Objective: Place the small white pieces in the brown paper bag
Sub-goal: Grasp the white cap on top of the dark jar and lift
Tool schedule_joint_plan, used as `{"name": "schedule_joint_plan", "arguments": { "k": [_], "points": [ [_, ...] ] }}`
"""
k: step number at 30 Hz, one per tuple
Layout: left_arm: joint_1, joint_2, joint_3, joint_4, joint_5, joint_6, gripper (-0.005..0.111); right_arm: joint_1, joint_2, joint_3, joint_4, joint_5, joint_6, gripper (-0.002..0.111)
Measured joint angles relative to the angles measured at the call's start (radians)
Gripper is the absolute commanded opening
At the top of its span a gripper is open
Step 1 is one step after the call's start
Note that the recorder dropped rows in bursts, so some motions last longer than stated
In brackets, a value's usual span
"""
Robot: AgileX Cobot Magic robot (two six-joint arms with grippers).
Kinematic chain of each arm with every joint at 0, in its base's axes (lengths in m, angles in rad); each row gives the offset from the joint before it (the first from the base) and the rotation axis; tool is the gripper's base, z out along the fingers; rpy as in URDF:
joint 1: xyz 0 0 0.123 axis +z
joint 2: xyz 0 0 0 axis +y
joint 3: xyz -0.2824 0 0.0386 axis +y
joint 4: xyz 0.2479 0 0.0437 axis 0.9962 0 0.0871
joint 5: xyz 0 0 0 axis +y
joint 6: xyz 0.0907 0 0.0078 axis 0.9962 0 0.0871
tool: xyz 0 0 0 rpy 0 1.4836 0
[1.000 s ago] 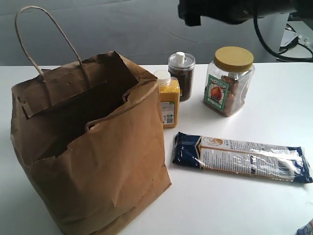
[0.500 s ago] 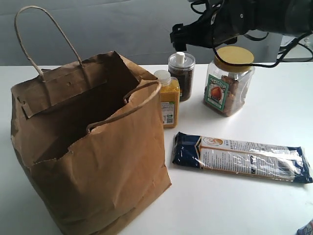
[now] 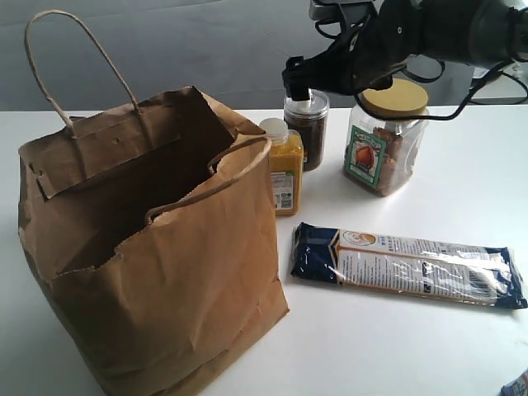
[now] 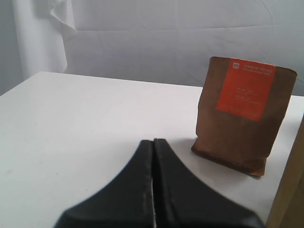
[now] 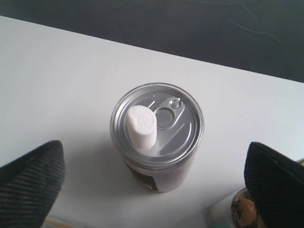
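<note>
The brown paper bag stands open on the left of the table, and its edge shows in the left wrist view. One small white piece stands on the metal lid of a dark jar; the jar is behind the bag's right side. My right gripper hovers right above that jar. It is open, with its fingers spread wide on either side of the jar and touching nothing. The other white pieces are out of view. My left gripper is shut and empty, well above the table.
A yellow bottle with a white screw cap stands against the bag. A clear jar with a yellow lid sits right of the dark jar. A long blue packet lies in front. A brown pouch with an orange label stands near the left gripper.
My right arm has come down and leftward from the top of the exterior view until its gripper hangs over the dark jar. The bag and jars have not moved.
</note>
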Motion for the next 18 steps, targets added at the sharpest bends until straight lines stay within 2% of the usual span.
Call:
{"name": "schedule_joint_plan", "arguments": {
  "k": [5,10,15,18],
  "points": [
    [0.000,0.000,0.000,0.000,0.000,0.000,0.000,0.000,0.039,-0.006,0.000,-0.023,-0.022,0.094],
    [0.000,0.000,0.000,0.000,0.000,0.000,0.000,0.008,0.098,-0.089,0.008,-0.028,-0.033,0.093],
    [0.000,0.000,0.000,0.000,0.000,0.000,0.000,0.020,0.155,-0.164,0.008,0.003,-0.036,0.082],
    [0.000,0.000,0.000,0.000,0.000,0.000,0.000,0.024,0.165,-0.171,0.008,0.013,-0.036,0.067]
  ]
}}
